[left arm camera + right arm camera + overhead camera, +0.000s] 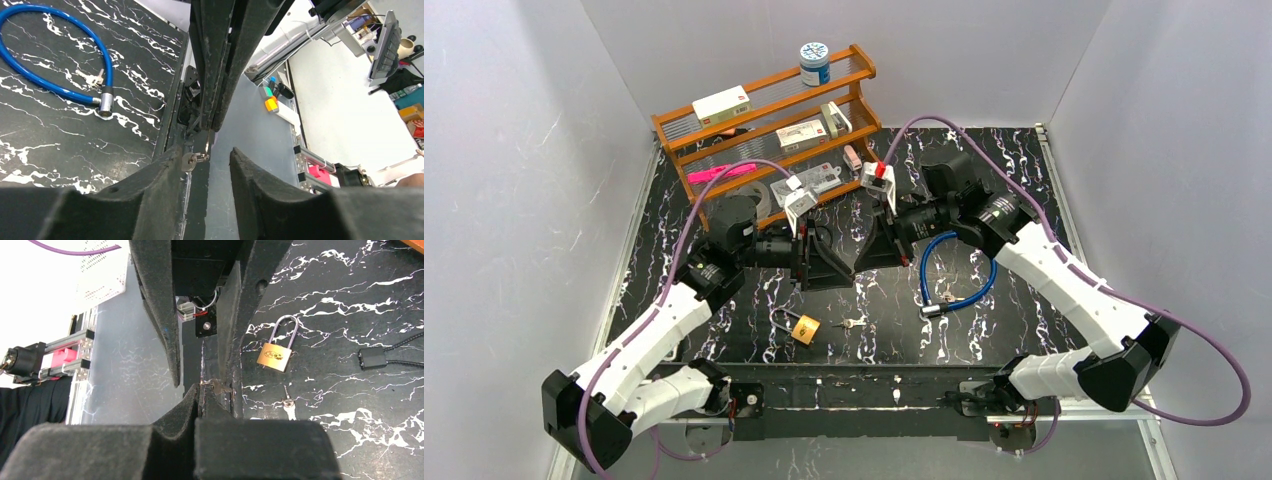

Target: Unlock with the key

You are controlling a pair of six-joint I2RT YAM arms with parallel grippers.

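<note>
Left arm (659,325) and right arm (1064,275) stretched inward, grippers meeting tip to tip, left gripper (207,167) with fingers parted, right gripper (200,390) pinched fully closed

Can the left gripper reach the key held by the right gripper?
Probably yes: the key sticks out of the shut right gripper, between the open fingers of the left gripper; nothing blocks it.

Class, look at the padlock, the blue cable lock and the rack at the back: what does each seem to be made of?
Padlock: brass-looking body, golden and shiny, with a bright steel-like shackle. Blue cable lock: probably plastic-sheathed cable, glossy and bent, with a metal end. Rack: apparently varnished wood, orange-brown slats.
</note>
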